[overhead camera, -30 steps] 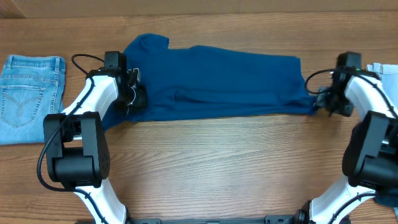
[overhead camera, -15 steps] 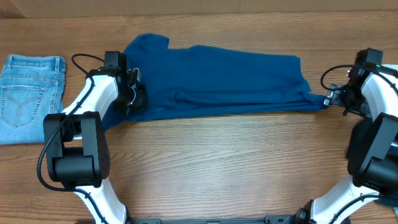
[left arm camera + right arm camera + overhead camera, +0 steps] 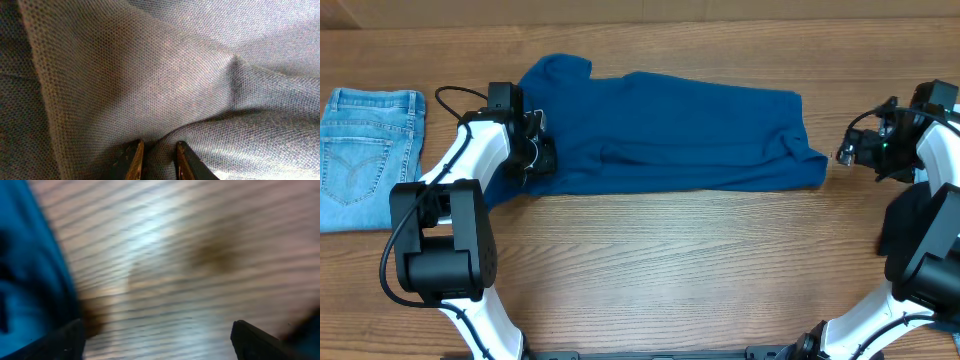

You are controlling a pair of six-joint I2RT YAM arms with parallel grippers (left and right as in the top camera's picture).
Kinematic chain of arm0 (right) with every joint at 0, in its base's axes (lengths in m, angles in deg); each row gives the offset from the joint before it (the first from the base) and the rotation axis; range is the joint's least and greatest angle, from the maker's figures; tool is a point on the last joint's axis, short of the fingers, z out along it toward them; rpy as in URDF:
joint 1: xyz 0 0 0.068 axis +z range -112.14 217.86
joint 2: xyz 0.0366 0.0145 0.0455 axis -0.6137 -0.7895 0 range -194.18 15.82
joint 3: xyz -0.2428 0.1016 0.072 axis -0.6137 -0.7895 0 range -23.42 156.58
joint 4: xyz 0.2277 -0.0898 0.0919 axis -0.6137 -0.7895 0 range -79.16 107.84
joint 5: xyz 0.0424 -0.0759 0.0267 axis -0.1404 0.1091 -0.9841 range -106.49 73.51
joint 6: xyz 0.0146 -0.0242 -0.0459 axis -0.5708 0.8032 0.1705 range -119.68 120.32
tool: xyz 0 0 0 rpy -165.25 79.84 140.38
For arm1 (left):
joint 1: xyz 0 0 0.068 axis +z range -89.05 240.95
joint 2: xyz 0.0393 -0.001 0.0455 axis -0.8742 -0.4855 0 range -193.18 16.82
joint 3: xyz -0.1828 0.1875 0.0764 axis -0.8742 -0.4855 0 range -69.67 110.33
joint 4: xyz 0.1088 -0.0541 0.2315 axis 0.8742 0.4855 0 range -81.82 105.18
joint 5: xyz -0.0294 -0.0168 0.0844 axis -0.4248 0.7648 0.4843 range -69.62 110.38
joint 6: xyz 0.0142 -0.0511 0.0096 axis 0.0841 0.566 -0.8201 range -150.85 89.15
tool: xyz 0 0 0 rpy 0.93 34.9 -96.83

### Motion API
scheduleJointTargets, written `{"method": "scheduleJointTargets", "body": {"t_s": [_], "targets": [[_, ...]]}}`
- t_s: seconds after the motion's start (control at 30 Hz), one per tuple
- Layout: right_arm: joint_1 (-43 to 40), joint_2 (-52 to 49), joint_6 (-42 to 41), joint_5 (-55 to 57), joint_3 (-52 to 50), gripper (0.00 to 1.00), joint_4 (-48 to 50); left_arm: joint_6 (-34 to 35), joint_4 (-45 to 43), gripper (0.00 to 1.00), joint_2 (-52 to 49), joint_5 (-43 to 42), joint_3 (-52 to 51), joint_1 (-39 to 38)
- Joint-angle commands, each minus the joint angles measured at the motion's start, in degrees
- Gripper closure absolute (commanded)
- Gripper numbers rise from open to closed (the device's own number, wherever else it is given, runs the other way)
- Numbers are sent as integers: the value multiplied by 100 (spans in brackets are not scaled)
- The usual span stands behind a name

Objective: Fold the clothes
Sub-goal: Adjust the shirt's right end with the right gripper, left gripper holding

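Observation:
The deep blue shirt (image 3: 670,130) lies folded into a long band across the far half of the wooden table. My left gripper (image 3: 535,155) is shut on the shirt's left end; in the left wrist view its two fingers (image 3: 156,160) pinch a ridge of the blue knit (image 3: 175,75). My right gripper (image 3: 848,152) is open and empty just right of the shirt's right end, a little apart from it. In the right wrist view its fingers (image 3: 157,340) are wide apart over bare wood, with the blue cloth (image 3: 30,275) at the left edge.
Folded light-blue jeans (image 3: 365,155) lie at the far left edge of the table. A pale blue item (image 3: 932,110) shows at the right edge behind the right arm. Bare wood (image 3: 670,260) fills the near half of the table.
My right gripper has let go of the shirt's right corner and opened, moving right. The stretched corner has sprung back to the left. The left arm has not moved.

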Motion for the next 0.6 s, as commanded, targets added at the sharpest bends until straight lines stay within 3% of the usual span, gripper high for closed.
{"method": "scheduleJointTargets", "body": {"t_s": [0.0,0.07,0.13,0.2,0.27,0.4,0.47,0.57], "targets": [[61,118,535,-1279,162,14,-13,-131,87,75,-356,516,-96,37],[330,282,1384,-2533,162,15,-48,-133,101,75,-356,516,-96,37],[852,295,1735,-1849,175,4,55,-131,101,75,-356,514,-96,37],[1174,179,1740,-1314,168,4,304,-131,103,75,-356,514,-96,37],[1351,70,1891,-1331,168,7,411,-131,125,75,-356,514,-96,37],[1486,2,2098,-1305,142,33,511,-131,127,75,-356,514,-96,37],[1478,2,2098,-1003,142,25,509,-131,125,75,-356,514,-96,37],[1475,2,2098,-988,92,24,573,-131,125,75,-356,514,-96,37]]}}
